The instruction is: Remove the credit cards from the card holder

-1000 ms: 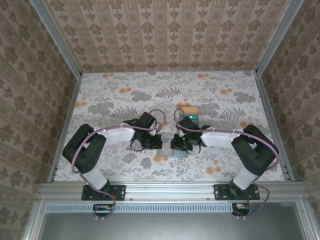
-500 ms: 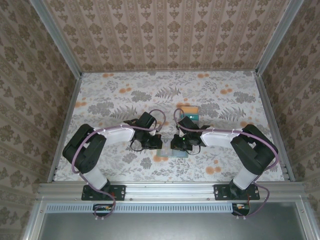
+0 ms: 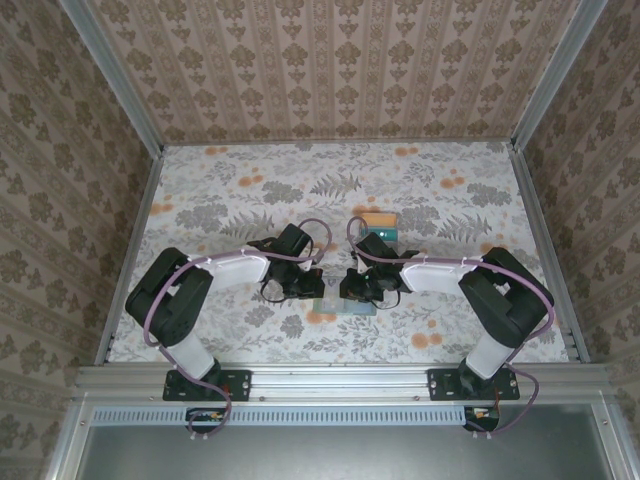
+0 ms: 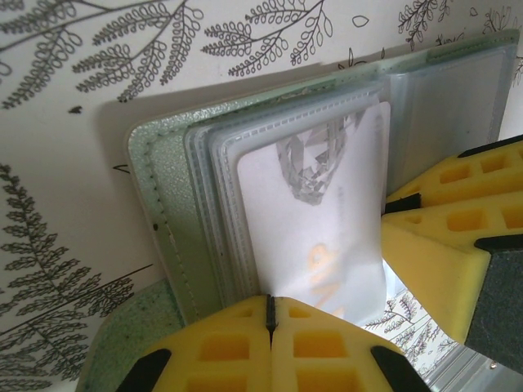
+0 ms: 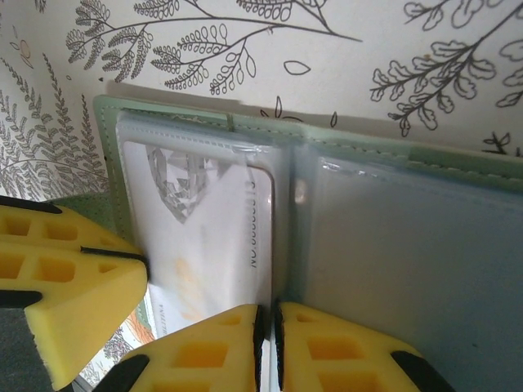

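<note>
Card holder [image 4: 163, 204] lies open on the surface [image 3: 250, 190], near centre, between both arms. Your left hand [image 4: 270, 314] is pressed together on the edge of its clear sleeve, which holds a pale card [image 4: 319, 237]. Your right hand [image 5: 265, 322] is partly open over that same sleeve close to the fold. Orange and teal cards [image 3: 380, 222] sit stacked just beyond, on the far side.

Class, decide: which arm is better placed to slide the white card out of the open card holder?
Right, probably. The right gripper sits partly open at the white card's spine-side edge, where the sleeve looks open; the left gripper is shut at the card holder's outer edge, suited to steadying.
</note>
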